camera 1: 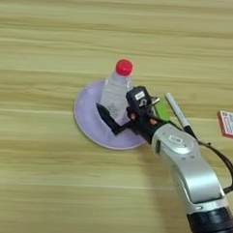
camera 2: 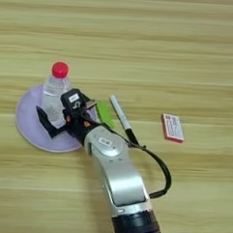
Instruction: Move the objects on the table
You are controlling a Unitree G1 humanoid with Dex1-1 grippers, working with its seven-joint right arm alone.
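Note:
A clear bottle with a red cap stands upright on the round lavender plate. My right gripper reaches in from the lower right, its two black fingers on either side of the bottle's lower body but not closed on it. Just right of the plate lies a small green block, partly hidden behind the gripper's wrist. A white marker with a black cap lies beside the block, cap end pointing toward me. All of this rests on the light wood-grain table.
A small red and white box lies flat to the right of the marker. A black cable loops out from the silver forearm over the table on the right.

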